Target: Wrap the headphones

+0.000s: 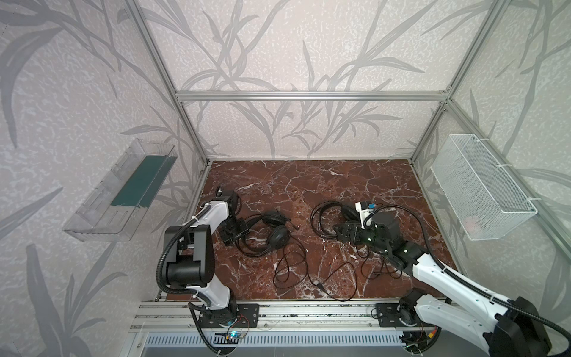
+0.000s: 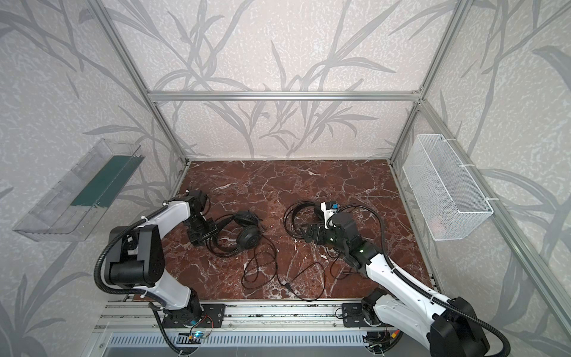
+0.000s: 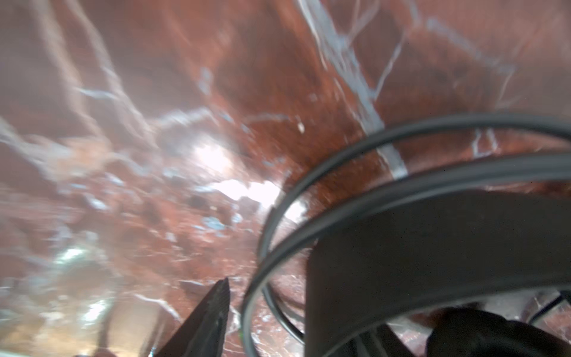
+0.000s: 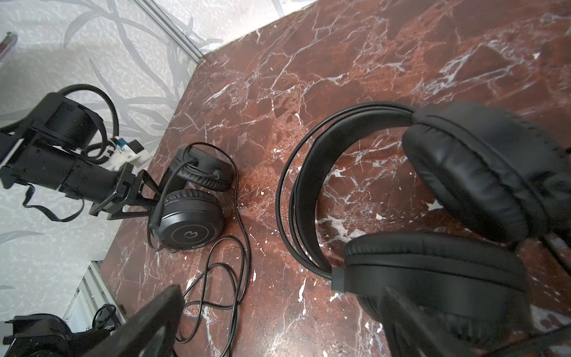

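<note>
Left headset (image 1: 272,230) light, padded earcups soft, wire band springy, cable limp, tangle-prone; best hold: band at 9 o'clock; left end effector (image 1: 234,231) there, grip indeterminate; right end effector (image 4: 278,321) released.

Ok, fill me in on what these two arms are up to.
Two black headsets lie on the marble table, their cables still loose. The left gripper sits at the headband of the left headset; whether it grips is unclear. The right gripper hangs open over the right headset, holding nothing. Nothing looks wrapped yet.
</note>
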{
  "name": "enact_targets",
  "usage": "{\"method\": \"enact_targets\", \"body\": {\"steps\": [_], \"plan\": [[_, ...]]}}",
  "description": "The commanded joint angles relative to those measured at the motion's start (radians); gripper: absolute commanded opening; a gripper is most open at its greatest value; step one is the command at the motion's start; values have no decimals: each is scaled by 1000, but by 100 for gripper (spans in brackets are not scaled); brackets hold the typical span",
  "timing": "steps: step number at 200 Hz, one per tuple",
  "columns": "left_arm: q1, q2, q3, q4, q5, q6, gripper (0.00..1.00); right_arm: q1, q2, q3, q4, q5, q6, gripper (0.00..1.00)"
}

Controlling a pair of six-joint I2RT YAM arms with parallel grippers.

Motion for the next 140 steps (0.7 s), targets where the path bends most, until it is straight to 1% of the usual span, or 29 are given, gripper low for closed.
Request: {"method": "enact_targets", "body": {"steps": [1, 18, 33, 45, 56, 92, 108, 124, 140], "plan": [[9, 10, 13, -7, -61, 43, 61, 9, 10, 38, 5, -22, -9, 99], [6, 27, -20, 35, -42, 43, 61, 13, 13, 39, 8, -22, -9, 99], [2, 46, -16, 49, -26, 41, 60, 19, 17, 42, 11, -22, -11, 99], [-6, 60, -12, 57, -22, 43, 59, 26, 25, 48, 11, -20, -14, 99], [-12, 76, -14, 62, -28, 41, 57, 30, 31, 53, 10, -19, -15, 99], [-31, 129, -10, 62, -23, 48, 40, 46, 38, 59, 6, -2, -19, 99], [-33, 148, -8, 58, -26, 47, 28, 48, 34, 62, -2, 4, -22, 99], [-39, 166, -2, 46, -31, 52, 20, 50, 28, 65, -12, 9, -27, 99], [-40, 164, 6, 36, -35, 56, 9, 52, 20, 64, -24, 16, -32, 99]]}}
